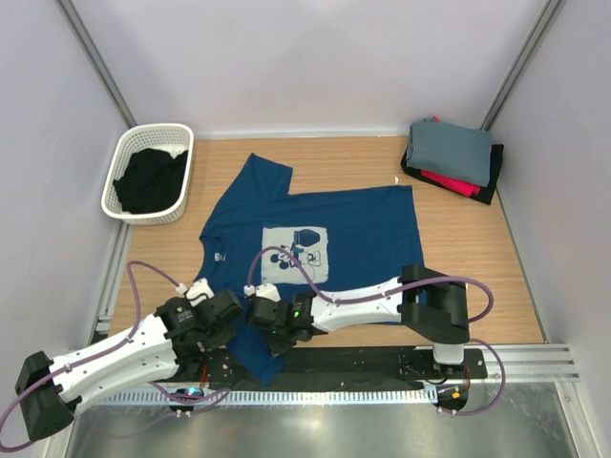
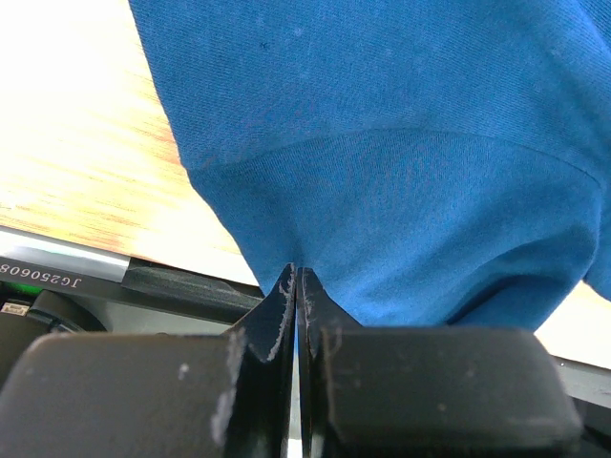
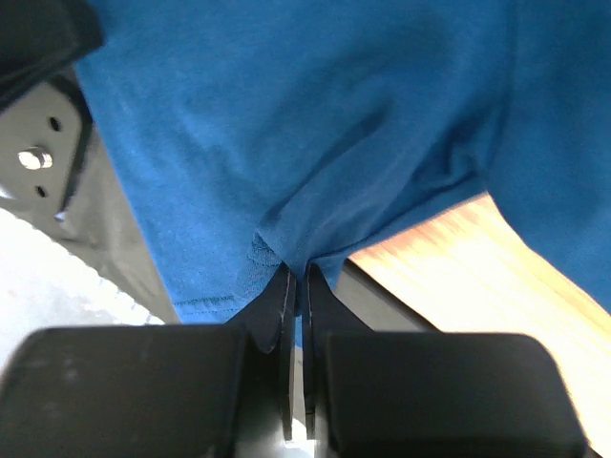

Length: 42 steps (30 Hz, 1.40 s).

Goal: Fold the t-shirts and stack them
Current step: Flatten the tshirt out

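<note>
The navy blue t-shirt with a pale Mickey Mouse chest print lies spread on the wooden table, its near sleeve hanging over the front edge. My left gripper is shut on the blue cloth near that sleeve. My right gripper is shut on a pinch of the same shirt just to the right of it, by the hem. A folded stack with a grey tee on top, a red one and a black one below, sits at the back right.
A white laundry basket holding a black garment stands at the back left. The black rail runs along the table's near edge under both grippers. White walls close in the sides and back.
</note>
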### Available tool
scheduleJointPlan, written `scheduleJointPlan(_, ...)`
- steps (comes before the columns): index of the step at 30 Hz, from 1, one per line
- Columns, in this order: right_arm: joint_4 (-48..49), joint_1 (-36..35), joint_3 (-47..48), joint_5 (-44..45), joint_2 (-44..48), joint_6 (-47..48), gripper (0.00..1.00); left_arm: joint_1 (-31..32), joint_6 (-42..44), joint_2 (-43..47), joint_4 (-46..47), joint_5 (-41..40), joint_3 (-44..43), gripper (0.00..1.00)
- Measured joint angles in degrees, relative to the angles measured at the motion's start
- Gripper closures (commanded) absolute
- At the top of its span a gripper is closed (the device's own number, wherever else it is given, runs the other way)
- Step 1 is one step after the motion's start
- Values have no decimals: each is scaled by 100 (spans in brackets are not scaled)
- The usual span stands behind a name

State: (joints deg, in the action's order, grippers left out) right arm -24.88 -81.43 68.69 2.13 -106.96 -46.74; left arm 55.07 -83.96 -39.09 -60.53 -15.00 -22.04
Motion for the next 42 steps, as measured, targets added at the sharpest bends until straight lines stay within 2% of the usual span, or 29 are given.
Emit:
scheduleJointPlan(12, -511, 28, -302, 437, 671, -118, 96, 0, -9, -190, 0, -24, 0, 100)
scheduleJointPlan(18, -721, 87, -529, 439, 671, -52, 83, 0, -9, -315, 0, -26, 0, 100)
scheduleJointPlan(22, -758, 170, -627, 437, 673, -9, 61, 0, -9, -396, 2, -31, -13, 100)
scheduleJointPlan(24, -780, 201, -656, 437, 675, 4, 59, 0, -9, -450, 4, -37, -28, 100)
scheduleJointPlan(27, -804, 229, -667, 439, 697, 9, 61, 0, -9, -505, 4, -44, -44, 100)
scheduleJointPlan(30, -809, 238, -684, 439, 745, 9, 77, 0, -11, -533, 4, -46, -55, 100)
scheduleJointPlan(31, -804, 238, -715, 444, 776, 4, 86, 0, -13, -542, 4, -46, -55, 100)
scheduleJointPlan(33, -817, 243, -809, 470, 866, 4, 99, 0, -22, -544, 4, -48, -57, 100)
scheduleJointPlan(42, -820, 293, -953, 616, 1019, 11, 99, 0, -116, -581, -7, -57, -66, 99)
